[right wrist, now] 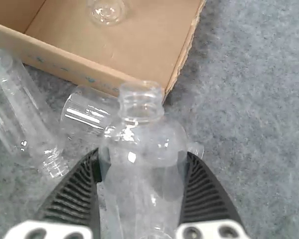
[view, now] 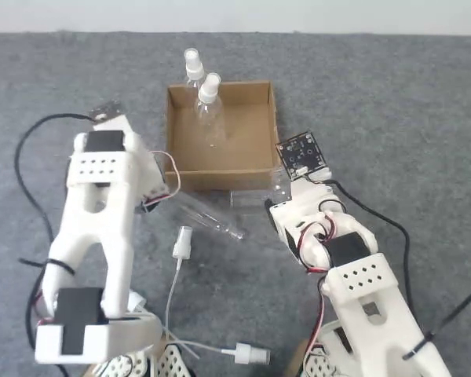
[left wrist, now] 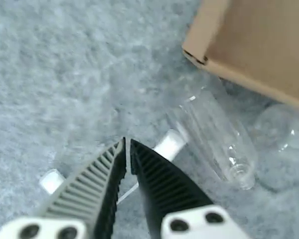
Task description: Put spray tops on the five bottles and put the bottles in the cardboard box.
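Right gripper [right wrist: 142, 162] around uncapped bottle [right wrist: 141, 134], beside cardboard box [right wrist: 89, 69]

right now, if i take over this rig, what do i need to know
Left gripper: shut on nothing, low over the carpet beside a loose spray top.
Right gripper: shut on an open bottle, just in front of the cardboard box.
Done: one capped bottle stands in the box. A second capped bottle stands at the box's far wall; I cannot tell whether it is inside.
Two uncapped bottles lie in front of the box: a long one and a nearer one. Another spray top lies near the arm bases.
Left: cap three bottles and box them.
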Available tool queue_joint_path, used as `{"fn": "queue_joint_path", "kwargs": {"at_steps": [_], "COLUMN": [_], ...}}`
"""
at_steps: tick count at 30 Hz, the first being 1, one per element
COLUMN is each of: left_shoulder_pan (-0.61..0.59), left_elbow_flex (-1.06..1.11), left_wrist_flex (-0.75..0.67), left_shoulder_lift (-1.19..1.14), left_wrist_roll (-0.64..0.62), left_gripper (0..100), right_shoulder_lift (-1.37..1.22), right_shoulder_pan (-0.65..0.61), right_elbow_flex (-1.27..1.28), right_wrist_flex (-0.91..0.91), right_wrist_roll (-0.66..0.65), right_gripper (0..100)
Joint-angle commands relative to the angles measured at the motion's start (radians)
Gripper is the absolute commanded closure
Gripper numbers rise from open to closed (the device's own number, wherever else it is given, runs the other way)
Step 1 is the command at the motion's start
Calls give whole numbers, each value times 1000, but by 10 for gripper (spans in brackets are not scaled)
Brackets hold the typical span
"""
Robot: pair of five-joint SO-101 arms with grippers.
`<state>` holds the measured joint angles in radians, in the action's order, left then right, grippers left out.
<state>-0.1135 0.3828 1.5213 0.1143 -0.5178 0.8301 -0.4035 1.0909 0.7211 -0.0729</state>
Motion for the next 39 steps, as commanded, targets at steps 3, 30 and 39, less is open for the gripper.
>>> {"fn": "queue_joint_path", "kwargs": {"at_steps": [3,30,39], "left_shoulder_pan": [54,204,153], "left_elbow_flex": [18,142,286], "left_wrist_flex": [-32,-121,-367], "left_shoulder_lift": [40,-129,-130], "left_wrist_roll": [81,170,173], "left_gripper": [987,827,827], "right_shoulder_lift": [44,44,44], "right_shoulder_pan": [12,13,13], "right_elbow_flex": [-41,-41,-41], "right_wrist_flex": [-22,-22,-22], "right_wrist_roll": [8,2,2], "right_gripper": [992,992,992]}}
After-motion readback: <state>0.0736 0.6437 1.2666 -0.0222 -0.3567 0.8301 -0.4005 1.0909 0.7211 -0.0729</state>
